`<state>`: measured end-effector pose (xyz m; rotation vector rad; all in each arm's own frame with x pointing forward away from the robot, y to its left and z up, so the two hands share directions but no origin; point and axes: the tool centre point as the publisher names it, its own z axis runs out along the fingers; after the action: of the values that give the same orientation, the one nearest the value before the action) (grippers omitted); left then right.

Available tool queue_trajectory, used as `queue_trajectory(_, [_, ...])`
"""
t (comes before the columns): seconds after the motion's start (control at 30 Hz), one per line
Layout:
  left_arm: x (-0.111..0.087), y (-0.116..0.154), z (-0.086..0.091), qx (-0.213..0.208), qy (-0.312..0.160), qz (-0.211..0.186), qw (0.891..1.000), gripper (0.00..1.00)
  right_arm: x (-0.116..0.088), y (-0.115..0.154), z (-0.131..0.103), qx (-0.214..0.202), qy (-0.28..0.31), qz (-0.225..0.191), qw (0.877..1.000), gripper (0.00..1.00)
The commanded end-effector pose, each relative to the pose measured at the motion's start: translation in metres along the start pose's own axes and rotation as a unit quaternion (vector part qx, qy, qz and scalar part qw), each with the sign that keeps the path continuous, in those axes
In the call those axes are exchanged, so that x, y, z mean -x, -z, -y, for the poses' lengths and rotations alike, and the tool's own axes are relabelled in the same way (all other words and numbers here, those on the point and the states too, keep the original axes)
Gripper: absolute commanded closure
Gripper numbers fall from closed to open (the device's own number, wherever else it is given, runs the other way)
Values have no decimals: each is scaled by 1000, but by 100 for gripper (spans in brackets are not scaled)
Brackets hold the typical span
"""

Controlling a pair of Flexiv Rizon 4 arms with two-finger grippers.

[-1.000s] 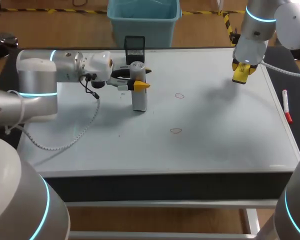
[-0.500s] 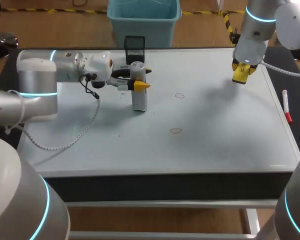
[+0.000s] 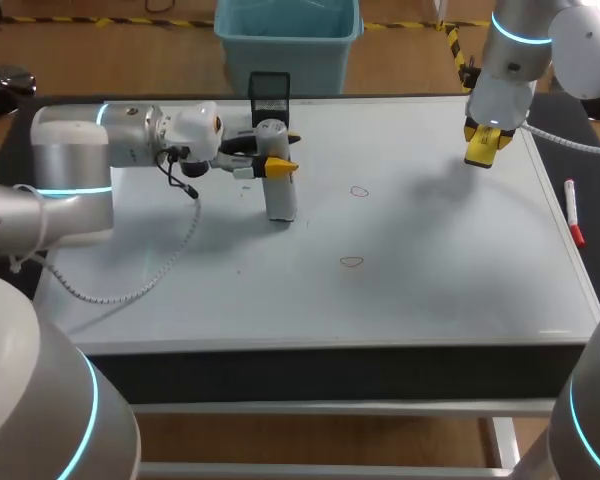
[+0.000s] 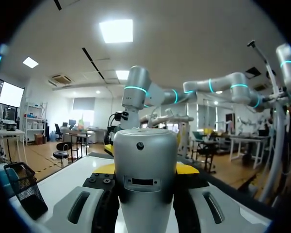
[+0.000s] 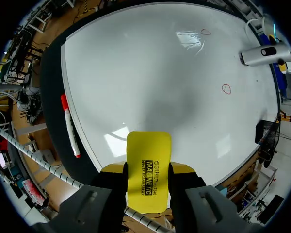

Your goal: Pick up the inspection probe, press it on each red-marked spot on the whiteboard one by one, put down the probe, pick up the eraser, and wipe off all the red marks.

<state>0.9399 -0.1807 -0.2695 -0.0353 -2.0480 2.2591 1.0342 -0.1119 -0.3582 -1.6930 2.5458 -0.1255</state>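
Standing upright on the whiteboard (image 3: 430,270) left of its red marks (image 3: 359,191), the probe (image 3: 279,198) is clamped in the left hand (image 3: 280,153); the right hand (image 3: 485,138) pinches the eraser (image 5: 148,167) above the whiteboard's far-right corner.

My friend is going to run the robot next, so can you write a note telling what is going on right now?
Left gripper: shut on the probe, which stands upright with its tip on the whiteboard, to the left of both marks.
Right gripper: shut on the yellow eraser, held above the board's far right corner.
Done: probe and eraser both picked up.
Left: the far red mark and near red mark are unwiped; I cannot tell if either has been pressed. Press them, set the probe down, then wipe.
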Motion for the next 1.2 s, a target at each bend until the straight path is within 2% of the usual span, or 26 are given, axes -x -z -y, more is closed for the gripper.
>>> queue_trajectory(0.03, [4, 14, 18, 12, -1, 3, 1000, 100, -1, 1, 0, -1, 1, -2, 1000, 100])
queue_trajectory(0.33, [33, 61, 45, 35, -26, 39, 998, 100, -1, 1, 0, -1, 1, -2, 1000, 100])
queue_trajectory(0.53, [55, 94, 56, 28, -32, 69, 997, 100, -1, 1, 0, -1, 1, -2, 1000, 100])
queue_trajectory(0.77, [85, 134, 55, 37, -30, 104, 993, 100, -1, 1, 0, -1, 1, -2, 1000, 100])
queue_trajectory(1.2, [120, 197, 57, 39, -17, 154, 987, 100, -1, 1, 0, -1, 1, -2, 1000, 100])
